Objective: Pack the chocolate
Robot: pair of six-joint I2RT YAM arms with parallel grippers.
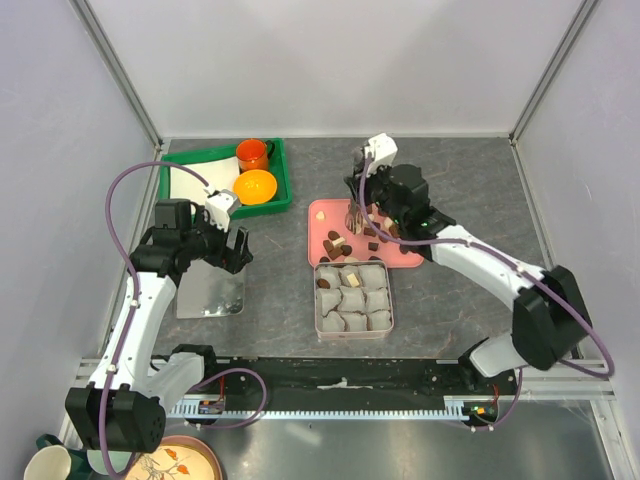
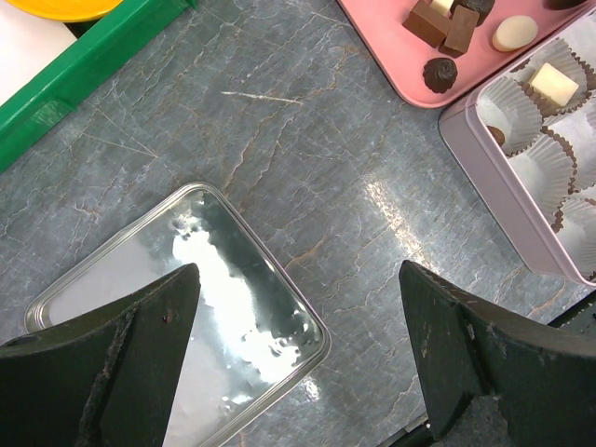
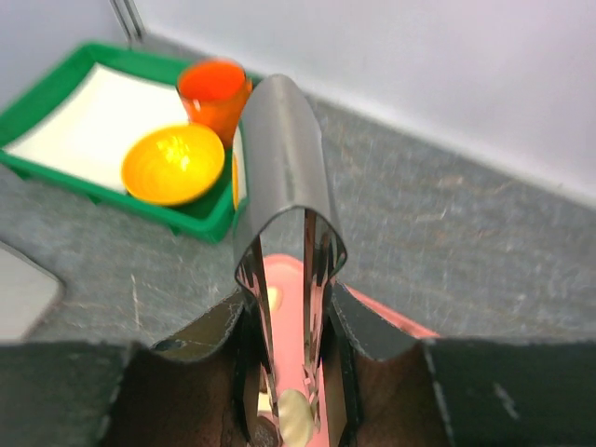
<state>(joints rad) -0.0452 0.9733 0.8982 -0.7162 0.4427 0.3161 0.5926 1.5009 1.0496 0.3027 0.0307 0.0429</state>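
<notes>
Chocolate pieces (image 1: 335, 240), dark brown and a few pale, lie on a pink tray (image 1: 400, 258). A square tin (image 1: 388, 325) of paper cups stands just in front of it, with a dark piece (image 1: 325, 283) and a cream piece (image 1: 351, 279) in its back cups. My right gripper (image 1: 372, 212) is shut on metal tongs (image 3: 284, 158) and hangs over the tray. A pale piece (image 3: 296, 417) shows between the tong tips; I cannot tell if it is gripped. My left gripper (image 2: 298, 363) is open and empty above the corner of the shiny tin lid (image 2: 177, 279).
A green tray (image 1: 225, 208) at the back left holds an orange mug (image 1: 252, 153) and an orange bowl (image 1: 256, 186). The lid (image 1: 212, 295) lies flat left of the tin. White walls close in the table on three sides.
</notes>
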